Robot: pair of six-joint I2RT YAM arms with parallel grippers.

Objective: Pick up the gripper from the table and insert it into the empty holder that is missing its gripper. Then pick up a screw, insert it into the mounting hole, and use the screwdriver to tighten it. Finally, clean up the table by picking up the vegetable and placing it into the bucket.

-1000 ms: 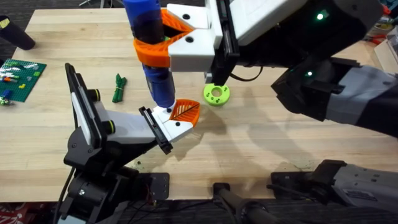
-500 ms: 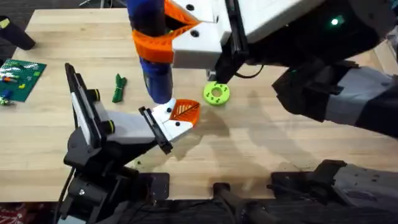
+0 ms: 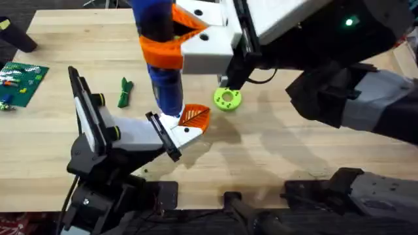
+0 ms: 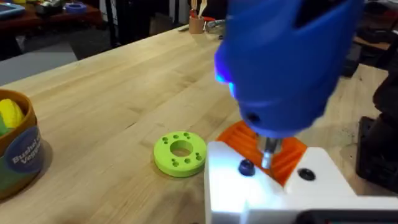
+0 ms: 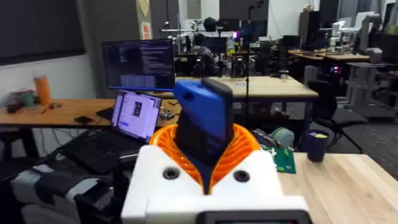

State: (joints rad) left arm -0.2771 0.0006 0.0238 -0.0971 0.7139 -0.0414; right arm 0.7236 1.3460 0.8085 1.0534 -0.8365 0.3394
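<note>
The right claw (image 3: 171, 40), white with orange ribbed pads, is clenched around the thick blue cylindrical screwdriver (image 3: 160, 68), which it holds upright over the middle of the light wooden desk (image 3: 274, 143). The tool's narrow metal tip rests on the top face of the white angular plastic holder (image 3: 177, 132) at the end of my black jointed left arm; in the left wrist view the tip (image 4: 269, 151) meets the white block between two dark screw heads. The small orange ribbed triangular gripper (image 3: 194, 116) sits in that holder, pointing toward the lime-green round disc with holes (image 3: 226, 99), which lies flat on the desk just beyond it. The slender dark green vegetable (image 3: 124, 92) lies on the desk well apart, on the left arm's far side. A green brick plate (image 3: 21, 74) lies by the desk's left edge. In the left wrist view a round bucket (image 4: 17, 149) with yellow contents stands near the disc. I cannot tell the left claw's state.
</note>
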